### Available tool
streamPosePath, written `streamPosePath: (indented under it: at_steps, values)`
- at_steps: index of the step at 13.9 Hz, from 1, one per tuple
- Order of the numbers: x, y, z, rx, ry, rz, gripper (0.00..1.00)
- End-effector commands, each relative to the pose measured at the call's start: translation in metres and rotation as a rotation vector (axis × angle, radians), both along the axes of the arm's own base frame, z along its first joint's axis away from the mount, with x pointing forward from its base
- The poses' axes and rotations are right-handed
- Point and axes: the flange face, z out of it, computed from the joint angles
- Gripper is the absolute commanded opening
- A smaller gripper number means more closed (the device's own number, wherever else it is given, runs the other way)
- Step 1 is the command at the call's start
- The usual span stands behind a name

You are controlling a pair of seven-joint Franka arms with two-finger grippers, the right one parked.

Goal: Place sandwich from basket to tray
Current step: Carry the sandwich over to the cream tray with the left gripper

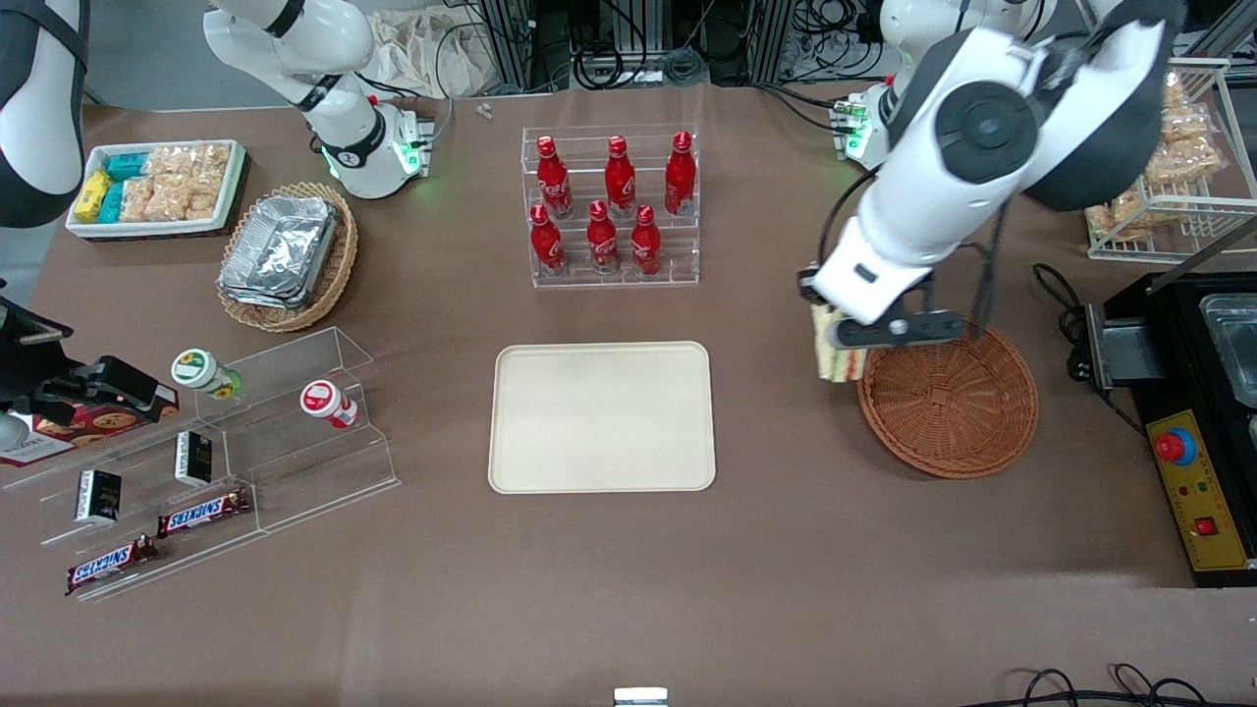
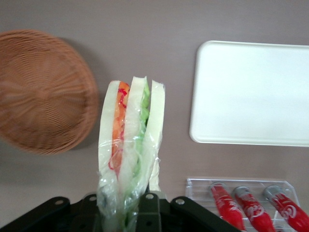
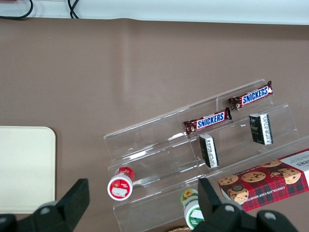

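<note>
My left gripper (image 1: 841, 346) is shut on the clear-wrapped sandwich (image 1: 839, 365) and holds it in the air just beside the rim of the round reddish-brown wicker basket (image 1: 949, 403), between basket and tray. In the left wrist view the sandwich (image 2: 129, 145) hangs from the gripper (image 2: 126, 209), its bread and green, orange and red layers on edge. The basket (image 2: 41, 92) is empty. The cream-beige tray (image 1: 602, 416) lies flat and empty at the table's middle; it also shows in the left wrist view (image 2: 251, 92) and the right wrist view (image 3: 24, 169).
A clear rack of red cola bottles (image 1: 611, 208) stands farther from the camera than the tray. A tan oval basket with foil containers (image 1: 287, 255), a white bin of snacks (image 1: 155, 187) and clear snack shelves (image 1: 206, 462) lie toward the parked arm's end. A black appliance (image 1: 1193, 412) sits beside the basket.
</note>
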Motion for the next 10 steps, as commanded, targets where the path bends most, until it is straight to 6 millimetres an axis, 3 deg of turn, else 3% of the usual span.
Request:
streamPosePath:
  at_steps: [1,5,8,10]
  values:
    - [0.008,-0.042,-0.021,-0.055,-0.011,-0.06,0.0]
    - [0.023,-0.087,-0.114,-0.076,-0.005,-0.074,0.0]
    - [0.019,-0.127,-0.188,-0.038,-0.032,-0.064,0.0]
    - [0.024,-0.142,-0.219,-0.02,-0.044,-0.034,0.0]
